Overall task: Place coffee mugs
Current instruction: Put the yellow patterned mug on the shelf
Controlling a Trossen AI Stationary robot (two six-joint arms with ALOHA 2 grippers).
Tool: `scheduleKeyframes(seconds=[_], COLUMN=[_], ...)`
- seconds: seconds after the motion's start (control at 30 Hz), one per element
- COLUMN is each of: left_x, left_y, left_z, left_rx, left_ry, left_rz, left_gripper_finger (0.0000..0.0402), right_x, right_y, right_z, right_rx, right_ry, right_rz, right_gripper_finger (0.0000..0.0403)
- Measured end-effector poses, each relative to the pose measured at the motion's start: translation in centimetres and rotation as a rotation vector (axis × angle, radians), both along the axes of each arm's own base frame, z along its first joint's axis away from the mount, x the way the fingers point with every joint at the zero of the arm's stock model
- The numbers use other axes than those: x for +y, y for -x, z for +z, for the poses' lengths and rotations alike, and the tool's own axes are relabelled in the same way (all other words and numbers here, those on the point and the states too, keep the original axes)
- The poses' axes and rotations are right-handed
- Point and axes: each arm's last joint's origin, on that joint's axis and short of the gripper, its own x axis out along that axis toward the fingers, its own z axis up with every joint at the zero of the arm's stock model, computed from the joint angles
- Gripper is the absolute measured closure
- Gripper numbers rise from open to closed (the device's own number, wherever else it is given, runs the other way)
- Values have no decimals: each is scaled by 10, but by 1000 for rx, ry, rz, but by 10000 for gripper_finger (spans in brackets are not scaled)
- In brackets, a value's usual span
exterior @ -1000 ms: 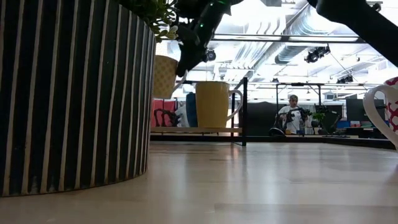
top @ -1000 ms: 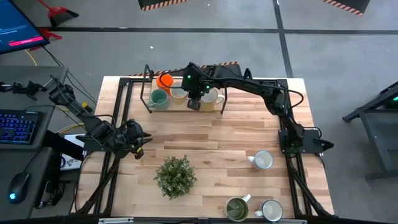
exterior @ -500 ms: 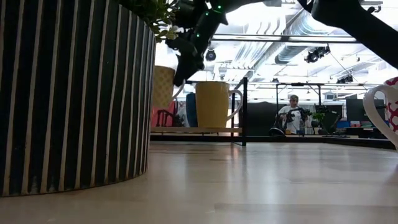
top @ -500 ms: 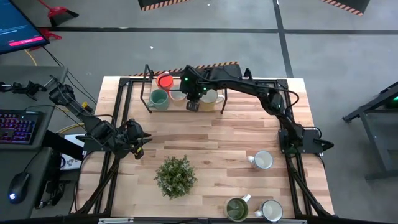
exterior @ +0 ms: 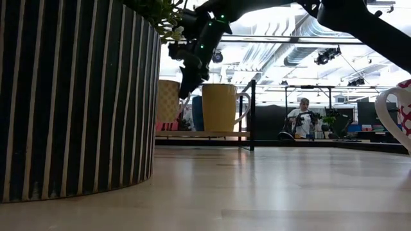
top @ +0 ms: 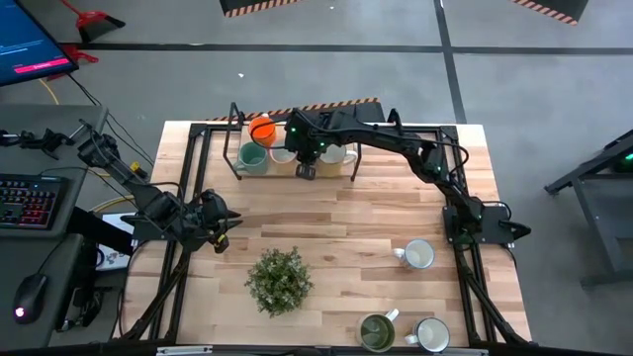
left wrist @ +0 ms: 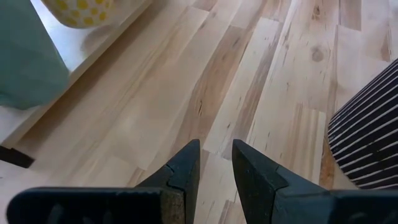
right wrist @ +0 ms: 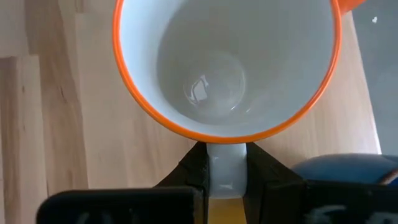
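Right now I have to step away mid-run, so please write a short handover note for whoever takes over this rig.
Right gripper: shut on the yellow-patterned mug by its handle, over the rack at the table's far edge.
Left gripper: holds nothing, fingers slightly apart, parked over bare table at the left edge.
On the rack: teal, orange, blue and yellow mugs.
Still loose on the table: white mug at right, olive-green mug and another white mug at the near edge. The potted plant is not part of the job.
Left to do: set the yellow-patterned mug down, then fetch the three loose mugs.
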Motion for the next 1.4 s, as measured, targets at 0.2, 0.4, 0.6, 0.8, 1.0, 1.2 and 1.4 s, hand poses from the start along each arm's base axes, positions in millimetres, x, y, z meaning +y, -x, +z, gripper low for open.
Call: scheduleKeyframes(seconds=[0.2, 0.4, 0.6, 0.8, 1.0, 1.2, 1.4], left_x=[-1, -1, -1, -1, -1, -1, -1], left_y=[-1, -1, -1, -1, -1, -1, -1], left_z=[1, 1, 1, 1, 1, 1, 1], left_rx=[-17, -17, -17, -16, -15, -13, -13], left_ry=[13, 13, 12, 11, 10, 4, 4], left_rz=[-1, -1, -2, -3, -3, -7, -7], left_gripper_finger=[320, 320, 320, 320, 320, 320, 320], right_x=[-1, -2, -3, -3, -4, -4, -4], right_y=[0, 0, -1, -4, -8, -7, -7], right_z=[-1, -1, -1, -11, -14, -14, -14], right_rx=[4, 1, -11, 6, -7, -2, -1], right_ry=[9, 1, -1, -19, -6, -6, -6], right_rz=[0, -16, -42, -8, -1, -1, -1], right_gripper_finger=[377, 377, 377, 377, 377, 377, 374])
